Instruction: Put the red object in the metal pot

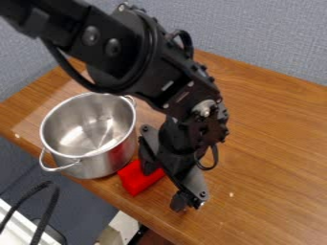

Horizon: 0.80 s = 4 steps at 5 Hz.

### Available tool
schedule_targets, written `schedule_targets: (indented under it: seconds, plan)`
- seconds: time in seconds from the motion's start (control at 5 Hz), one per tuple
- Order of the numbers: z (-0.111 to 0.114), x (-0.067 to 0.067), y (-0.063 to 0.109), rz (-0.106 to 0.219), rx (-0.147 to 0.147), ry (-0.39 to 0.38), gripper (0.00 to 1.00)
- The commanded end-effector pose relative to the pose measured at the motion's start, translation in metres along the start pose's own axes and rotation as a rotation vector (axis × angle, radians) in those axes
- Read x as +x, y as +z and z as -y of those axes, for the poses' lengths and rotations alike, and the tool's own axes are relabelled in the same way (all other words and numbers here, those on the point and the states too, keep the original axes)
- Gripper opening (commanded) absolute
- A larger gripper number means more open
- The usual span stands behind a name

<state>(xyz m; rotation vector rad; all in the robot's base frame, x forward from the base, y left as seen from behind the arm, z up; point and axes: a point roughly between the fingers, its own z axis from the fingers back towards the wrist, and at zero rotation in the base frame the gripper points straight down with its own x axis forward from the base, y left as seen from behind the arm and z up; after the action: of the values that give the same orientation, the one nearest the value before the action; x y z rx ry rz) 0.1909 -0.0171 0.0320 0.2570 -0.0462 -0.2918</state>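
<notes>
The red object (137,179) lies on the wooden table near its front edge, just right of the metal pot (87,134). Much of it shows; the rest is hidden behind my black gripper (166,180). The gripper points steeply down over the bar and is open, jaws spread wide. One fingertip (186,199) reaches the table to the right of the bar, the other is over it near the pot. I cannot tell whether the fingers touch the bar. The pot stands upright and empty, with a loop handle at its front left.
The wooden table (269,124) stretches back and right of the arm. Its front edge runs close below the red bar and the pot. Dark cables (32,206) hang off the table at lower left. A grey wall is behind.
</notes>
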Motion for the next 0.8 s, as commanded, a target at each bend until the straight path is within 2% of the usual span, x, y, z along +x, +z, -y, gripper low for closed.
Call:
schedule_targets:
  seconds: [0.0,0.6]
  plan:
    - [-0.004,-0.001,0.0,-0.021,0.026,-0.018,1.0]
    - [-0.018,-0.003,0.004,-0.059,0.065,-0.032,1.0]
